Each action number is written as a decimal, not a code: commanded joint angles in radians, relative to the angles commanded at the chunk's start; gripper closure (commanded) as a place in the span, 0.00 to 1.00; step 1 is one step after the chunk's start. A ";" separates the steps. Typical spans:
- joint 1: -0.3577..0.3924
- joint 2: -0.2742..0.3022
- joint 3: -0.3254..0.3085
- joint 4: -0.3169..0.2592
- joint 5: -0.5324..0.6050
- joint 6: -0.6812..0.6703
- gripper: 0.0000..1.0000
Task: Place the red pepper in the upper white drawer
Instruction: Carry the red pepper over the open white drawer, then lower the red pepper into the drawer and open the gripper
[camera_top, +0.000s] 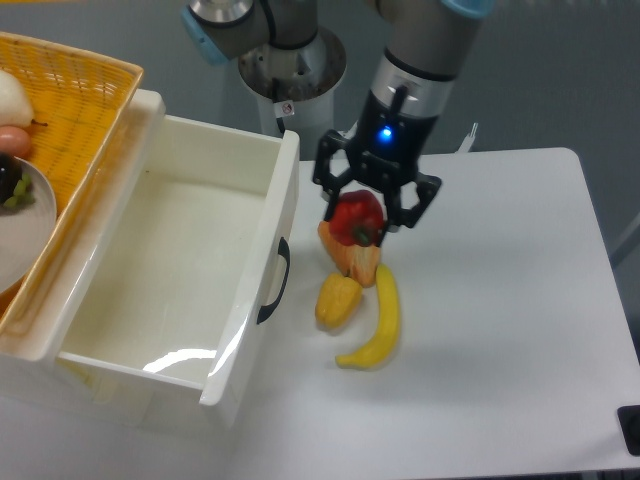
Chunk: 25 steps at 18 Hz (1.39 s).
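The red pepper (357, 218) is glossy red and sits between the fingers of my gripper (362, 226), which is shut on it. It hangs high above the orange croissant-like piece (355, 257), to the right of the drawer. The upper white drawer (160, 275) is pulled open at the left, its inside bare and white. Its front panel with the black curved handle (274, 281) faces the pepper.
A yellow pepper (337, 301) and a banana (378, 322) lie on the white table below the gripper. A yellow wicker basket (80, 95) with a plate and fruit stands on top at the far left. The robot base (290, 70) is behind.
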 joint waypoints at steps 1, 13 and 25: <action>-0.020 0.005 0.000 0.000 0.000 0.000 0.77; -0.209 0.020 -0.035 -0.011 0.015 0.072 0.77; -0.282 -0.012 -0.097 -0.031 0.113 0.215 0.77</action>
